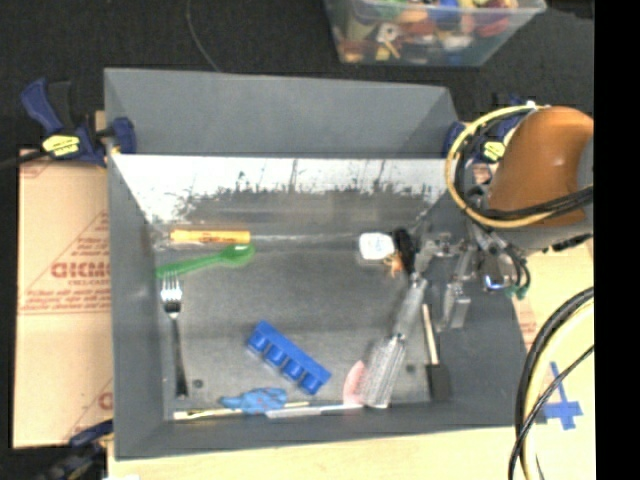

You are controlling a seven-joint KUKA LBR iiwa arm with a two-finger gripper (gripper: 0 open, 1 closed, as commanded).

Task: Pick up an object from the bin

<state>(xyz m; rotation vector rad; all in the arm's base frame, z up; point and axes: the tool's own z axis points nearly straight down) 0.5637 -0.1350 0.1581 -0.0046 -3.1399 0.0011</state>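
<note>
I read the bin [320,303] as matt grey metal, its back wall scuffed and streaked. The green spoon [205,262] looks like smooth plastic, as does the blue ridged block [288,358] — the fork [171,294] has a shiny metal head.

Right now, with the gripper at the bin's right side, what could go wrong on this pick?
1. The gripper is close to the bin's right wall; a descent here may clip it.
2. The clear-handled tool, thin black-tipped stick and pink piece lie bunched together beside it, so a grab could catch two things or knock one aside.
3. The white object lies near the back wall, leaving little room to close around it.
</note>
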